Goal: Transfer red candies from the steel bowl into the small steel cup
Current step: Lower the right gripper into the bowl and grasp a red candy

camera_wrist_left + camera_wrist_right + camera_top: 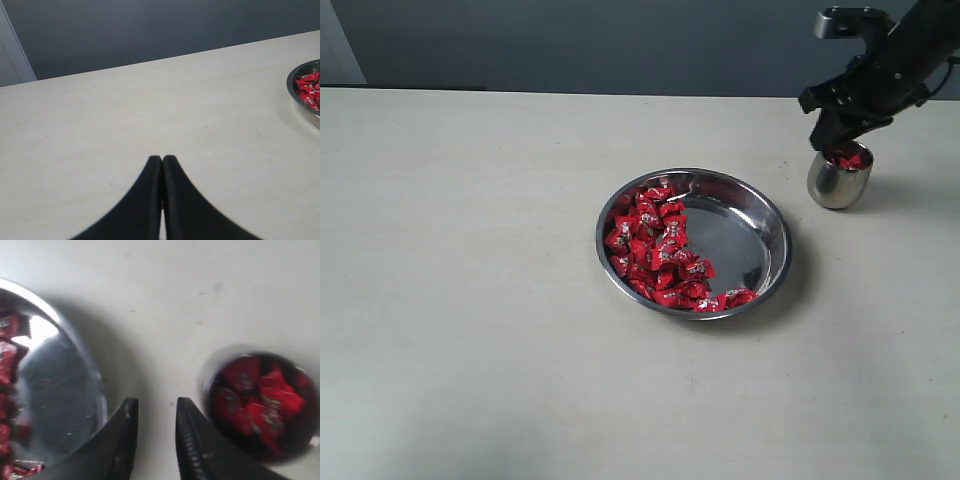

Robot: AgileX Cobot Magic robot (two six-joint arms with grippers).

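The left claw (162, 160) was fully closed and empty, its fingers pressed together above bare worktop (470, 250), well apart from the steel bowl (735, 245). The right claw (156, 407) hung above the small steel cup (838, 182), its fingers narrowly parted and gripping nothing. Most red candies (655, 250) lay along the left side of the bowl. Several more filled the cup, which stood upright on the worktop, near the bowl to its right.
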